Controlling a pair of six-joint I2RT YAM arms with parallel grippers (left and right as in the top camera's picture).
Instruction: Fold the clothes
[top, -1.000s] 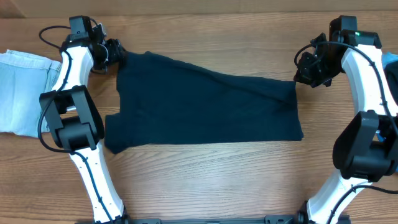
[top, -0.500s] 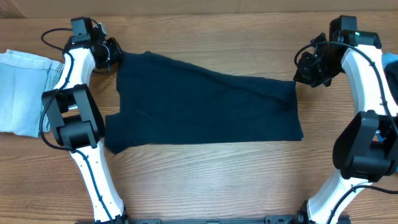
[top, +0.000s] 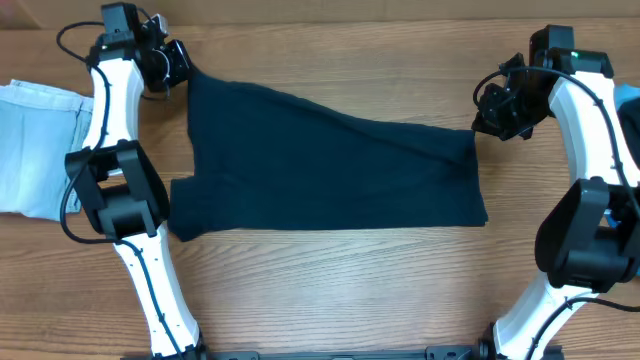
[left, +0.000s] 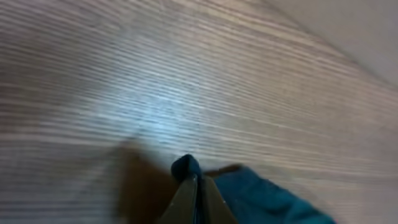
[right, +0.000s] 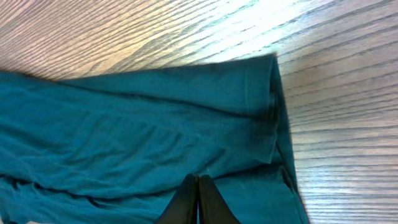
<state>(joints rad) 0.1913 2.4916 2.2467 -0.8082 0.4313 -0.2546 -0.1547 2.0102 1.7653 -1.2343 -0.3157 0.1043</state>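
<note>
On wood table (top: 330, 300), noted navy garment (top: 330, 170) spread flat; saw far-left corner pinched in left gripper (left: 194, 180); right gripper (right: 198, 183) closed, tips above fabric, grip empty.

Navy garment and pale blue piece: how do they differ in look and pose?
The navy garment is dark; the pale blue piece is light. The navy garment lies spread out mid-table; the pale blue piece sits at the left edge, partly cut off by the frame. Both lie on the table.
</note>
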